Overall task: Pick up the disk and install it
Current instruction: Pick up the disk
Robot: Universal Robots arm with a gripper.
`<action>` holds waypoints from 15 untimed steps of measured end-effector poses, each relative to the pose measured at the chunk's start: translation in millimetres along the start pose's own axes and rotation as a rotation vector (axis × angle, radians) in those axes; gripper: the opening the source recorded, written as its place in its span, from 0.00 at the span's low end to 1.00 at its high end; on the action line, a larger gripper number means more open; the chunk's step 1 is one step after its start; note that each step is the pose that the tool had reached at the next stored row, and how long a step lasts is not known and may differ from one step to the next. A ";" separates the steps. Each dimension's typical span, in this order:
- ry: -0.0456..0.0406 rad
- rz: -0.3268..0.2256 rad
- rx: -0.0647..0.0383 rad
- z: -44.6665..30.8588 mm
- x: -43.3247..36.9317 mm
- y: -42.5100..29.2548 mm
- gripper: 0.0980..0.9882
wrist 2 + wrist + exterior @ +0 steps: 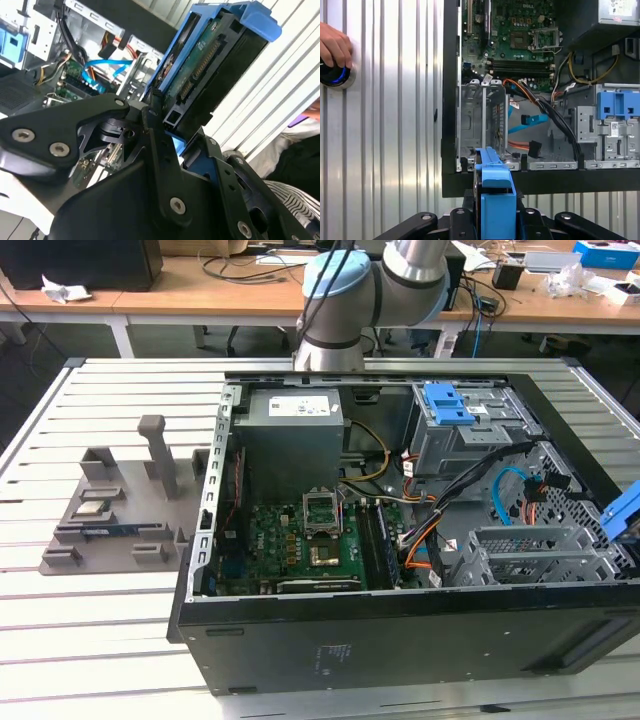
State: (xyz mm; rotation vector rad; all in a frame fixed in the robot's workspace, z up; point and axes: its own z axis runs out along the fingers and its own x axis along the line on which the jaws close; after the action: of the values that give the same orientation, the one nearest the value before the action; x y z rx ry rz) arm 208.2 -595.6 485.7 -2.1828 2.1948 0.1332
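one gripper [175, 125] is clamped on the disk [210, 60], its black fingers [155, 135] pressing the blue frame from both sides, as seen in both wrist views. in the first wrist view the disk [495, 190] stands on edge between the fingers, outside the open computer case [545, 184], just off its dark wall and over the slatted metal table [395, 125]. beyond that wall a grey metal cage [480, 120] sits roughly in line with the disk. in the exterior view the disk [622, 512] shows as a tilted blue strip at that view's right edge, by the end of the case near the cage. deeper in the case lie a green board [300, 540], a grey box with a white label [292, 435] and a drive bay with a blue latch [448, 405]. a hand [334, 46] rests on a round black knob with a blue glow [336, 76] on the table, well apart from the case. a grey fixture [110, 515] holding small parts sits on the table at the exterior view's left.
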 end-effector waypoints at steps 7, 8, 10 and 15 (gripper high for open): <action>0.0008 0.001 0.000 6.7 -1.8 36.0 0.30; 0.0007 0.001 0.000 7.1 -2.0 41.3 0.30; 0.0006 0.001 0.000 7.6 -2.2 52.6 0.30; 0.0006 0.001 0.000 8.3 -2.1 67.5 0.30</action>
State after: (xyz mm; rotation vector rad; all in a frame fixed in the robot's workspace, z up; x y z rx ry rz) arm 140.5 -592.5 479.7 -2.1819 2.1962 0.1325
